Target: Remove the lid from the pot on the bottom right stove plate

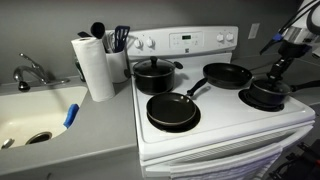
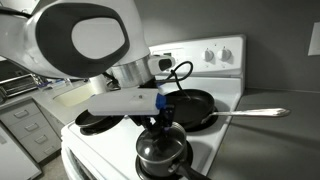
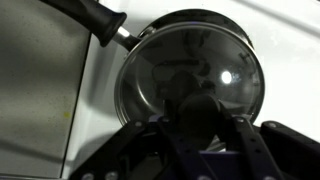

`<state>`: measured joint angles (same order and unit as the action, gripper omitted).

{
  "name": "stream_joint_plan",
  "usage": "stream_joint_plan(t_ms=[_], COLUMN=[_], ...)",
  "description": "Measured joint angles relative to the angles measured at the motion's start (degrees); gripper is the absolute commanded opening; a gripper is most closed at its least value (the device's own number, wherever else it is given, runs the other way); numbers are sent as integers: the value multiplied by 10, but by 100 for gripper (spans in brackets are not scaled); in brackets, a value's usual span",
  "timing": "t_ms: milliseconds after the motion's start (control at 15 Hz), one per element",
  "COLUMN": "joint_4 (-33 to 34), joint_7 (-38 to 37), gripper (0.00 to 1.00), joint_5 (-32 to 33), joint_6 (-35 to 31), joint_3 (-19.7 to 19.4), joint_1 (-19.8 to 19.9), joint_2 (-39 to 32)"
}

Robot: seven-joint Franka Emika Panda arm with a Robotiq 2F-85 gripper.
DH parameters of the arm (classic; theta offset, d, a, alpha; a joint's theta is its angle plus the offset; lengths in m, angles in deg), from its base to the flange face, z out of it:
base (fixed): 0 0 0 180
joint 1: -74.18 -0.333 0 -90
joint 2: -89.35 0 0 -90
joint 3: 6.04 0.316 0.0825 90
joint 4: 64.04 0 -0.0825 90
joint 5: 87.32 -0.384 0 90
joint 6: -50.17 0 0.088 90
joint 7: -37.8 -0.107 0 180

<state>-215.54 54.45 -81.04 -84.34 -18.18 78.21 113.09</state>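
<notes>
1. A small black pot (image 1: 265,96) sits on the front right plate of a white enamel stove (image 1: 230,128). Its round, steel-rimmed glass lid (image 3: 190,55) is on.
2. In the wrist view the dark claw (image 3: 205,128) straddles the lid's black knob (image 3: 205,108), one finger on each side. I cannot tell whether it is gripping.
3. The pot's black handle (image 3: 95,18) is cut off at the frame edge, and glare hides the contents.
4. The control-panel markings are too small to read.
</notes>
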Motion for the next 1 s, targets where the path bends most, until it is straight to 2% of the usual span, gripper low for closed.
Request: stream_joint_plan(t_ms=[1000], joint_4=[25], joint_7=[3], gripper=[15], joint_5=[2], joint_6=[2], joint_3=[7], joint_1=[-1], joint_2=[0])
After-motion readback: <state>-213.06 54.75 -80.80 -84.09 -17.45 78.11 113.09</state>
